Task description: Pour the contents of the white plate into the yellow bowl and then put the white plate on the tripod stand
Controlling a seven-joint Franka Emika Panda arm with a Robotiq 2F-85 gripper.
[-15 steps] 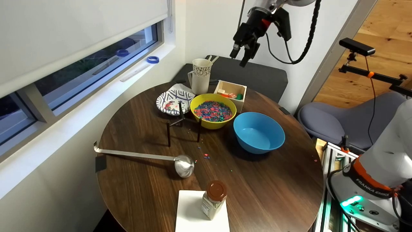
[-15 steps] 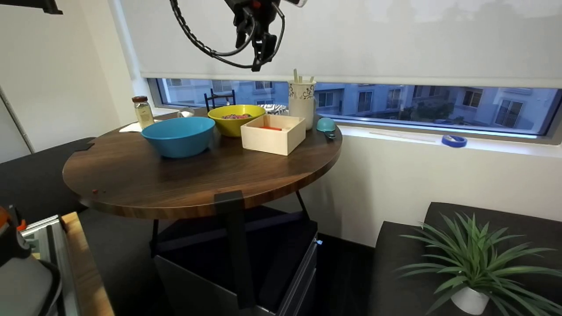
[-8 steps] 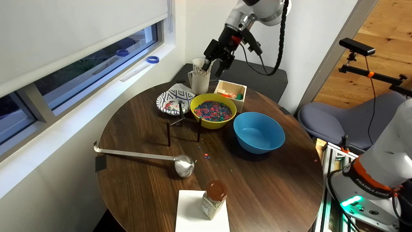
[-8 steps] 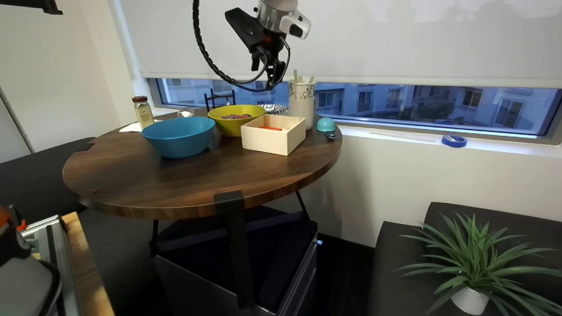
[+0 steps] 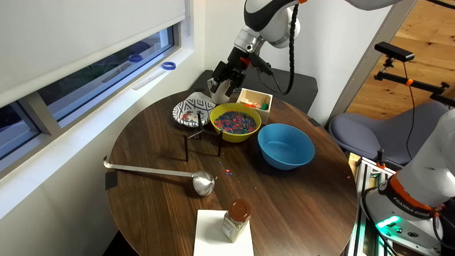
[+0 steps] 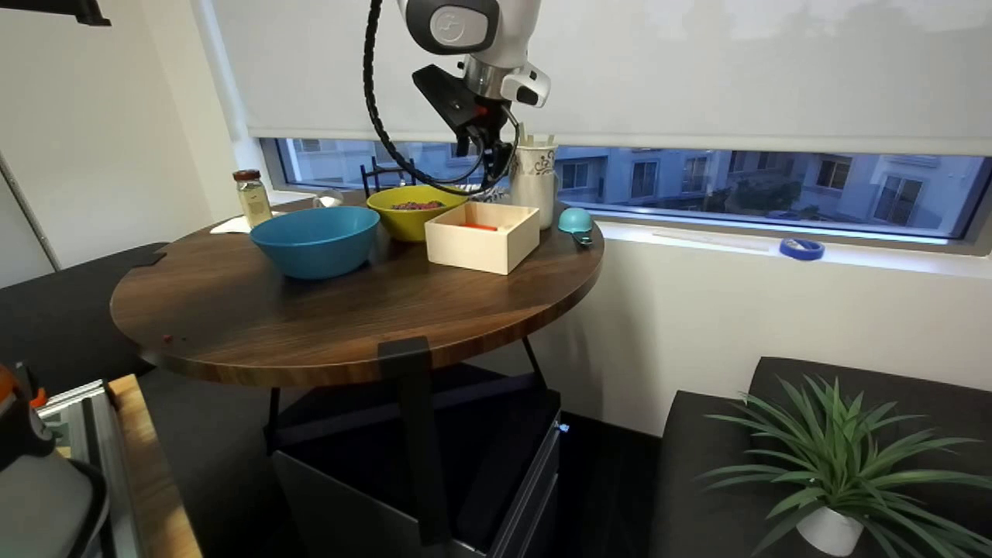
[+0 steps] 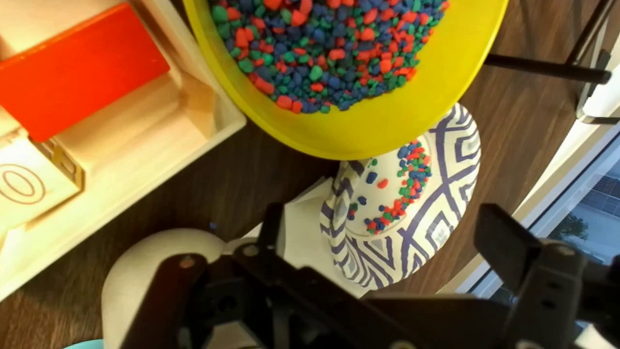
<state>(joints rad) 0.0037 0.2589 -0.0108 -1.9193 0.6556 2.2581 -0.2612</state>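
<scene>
The white plate (image 5: 196,104) has a dark blue pattern on its rim and a few coloured pebbles in its middle. It lies beside the yellow bowl (image 5: 234,138), which holds many pebbles. In the wrist view the plate (image 7: 457,160) has one side bent up, and the bowl (image 7: 426,104) hides part of it. The black tripod stand (image 5: 186,147) stands in front of the plate. My gripper (image 5: 221,90) is open and empty, above the table by the mug. In the wrist view the plate shows between and beyond its fingers (image 7: 503,242).
A white mug (image 5: 219,98) stands behind the plate. A wooden box (image 7: 160,160) with blocks and a blue bowl (image 5: 284,156) flank the yellow bowl. A metal ladle (image 5: 203,183), a jar (image 5: 235,220) on a white napkin (image 5: 209,227), and the window wall are also there.
My gripper has come in from higher up and moved down toward the mug and plate, staying open. The objects on the table have not moved.
</scene>
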